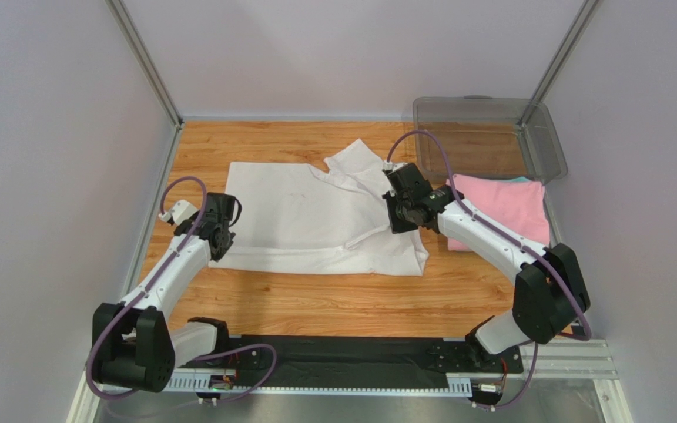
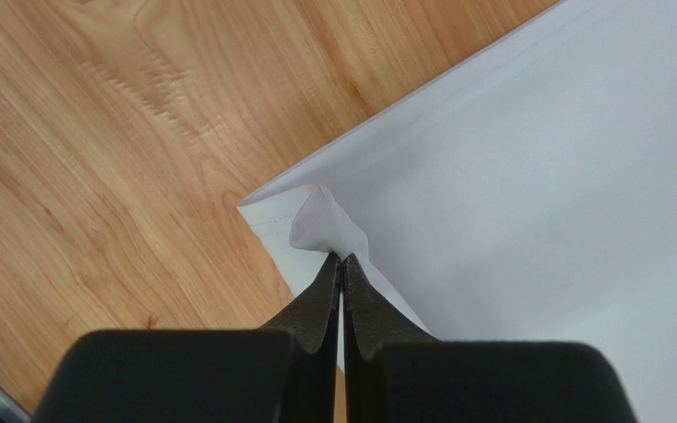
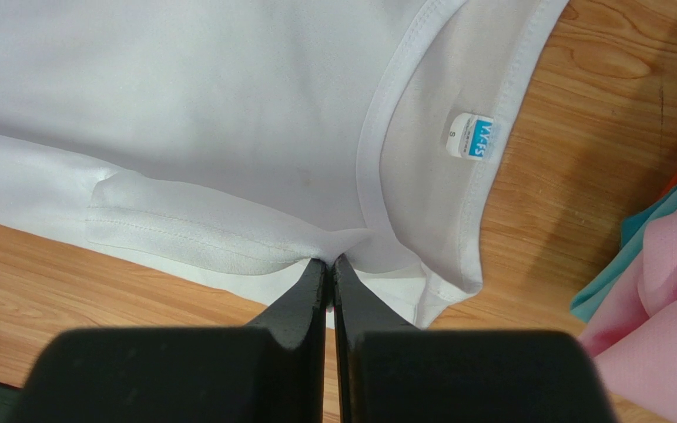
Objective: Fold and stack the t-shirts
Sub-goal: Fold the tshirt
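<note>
A white t-shirt [image 1: 315, 218] lies spread on the wooden table, partly folded, its collar with a small blue tag [image 3: 473, 137] toward the right. My left gripper [image 1: 219, 238] is shut on the shirt's near left hem corner [image 2: 315, 225], pinching a small fold. My right gripper [image 1: 400, 214] is shut on the white fabric at the shoulder beside the collar [image 3: 377, 159]. A folded pink t-shirt [image 1: 503, 210] rests at the right, on top of a teal one [image 3: 620, 269] whose edge peeks out beneath it.
A clear plastic bin [image 1: 489, 132] stands at the back right corner, behind the pink shirt. Metal frame posts and grey walls close in the table on three sides. Bare wood [image 1: 333, 300] shows between the shirt and the arm bases.
</note>
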You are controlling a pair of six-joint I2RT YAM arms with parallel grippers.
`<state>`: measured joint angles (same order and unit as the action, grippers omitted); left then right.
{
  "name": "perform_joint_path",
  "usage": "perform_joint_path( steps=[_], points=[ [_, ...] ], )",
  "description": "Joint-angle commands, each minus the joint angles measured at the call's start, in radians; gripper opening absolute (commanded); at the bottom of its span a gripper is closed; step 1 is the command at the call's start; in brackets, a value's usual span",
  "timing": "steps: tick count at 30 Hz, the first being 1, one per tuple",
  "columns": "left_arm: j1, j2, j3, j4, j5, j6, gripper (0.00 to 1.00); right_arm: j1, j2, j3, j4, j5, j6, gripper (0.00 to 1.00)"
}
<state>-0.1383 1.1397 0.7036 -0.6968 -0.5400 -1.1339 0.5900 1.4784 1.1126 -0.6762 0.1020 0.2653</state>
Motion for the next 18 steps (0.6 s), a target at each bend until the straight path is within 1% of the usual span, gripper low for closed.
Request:
perform_joint_path(
  steps=[1, 7, 11, 12, 15, 17, 18],
  points=[
    [0.02, 0.043, 0.046, 0.043, -0.008, 0.031, 0.0, -0.038, 0.04, 0.061, 0.059, -0.028, -0.041, 0.0],
    [0.046, 0.132, 0.083, 0.082, 0.008, 0.069, 0.0, -0.074, 0.14, 0.115, 0.079, -0.039, -0.083, 0.0],
    [0.049, 0.176, 0.102, 0.12, 0.015, 0.098, 0.0, -0.09, 0.215, 0.157, 0.09, -0.077, -0.1, 0.0],
    [0.049, 0.183, 0.106, 0.126, 0.011, 0.108, 0.06, -0.091, 0.233, 0.18, 0.092, -0.077, -0.098, 0.0],
    [0.052, 0.21, 0.119, 0.141, -0.003, 0.118, 0.07, -0.101, 0.305, 0.232, 0.093, -0.073, -0.095, 0.0],
    [0.057, 0.222, 0.132, 0.14, -0.009, 0.126, 0.14, -0.105, 0.359, 0.266, 0.093, -0.041, -0.081, 0.04],
    [0.059, 0.221, 0.137, 0.138, -0.005, 0.138, 0.36, -0.105, 0.374, 0.282, 0.092, -0.021, -0.077, 0.08]
  ],
)
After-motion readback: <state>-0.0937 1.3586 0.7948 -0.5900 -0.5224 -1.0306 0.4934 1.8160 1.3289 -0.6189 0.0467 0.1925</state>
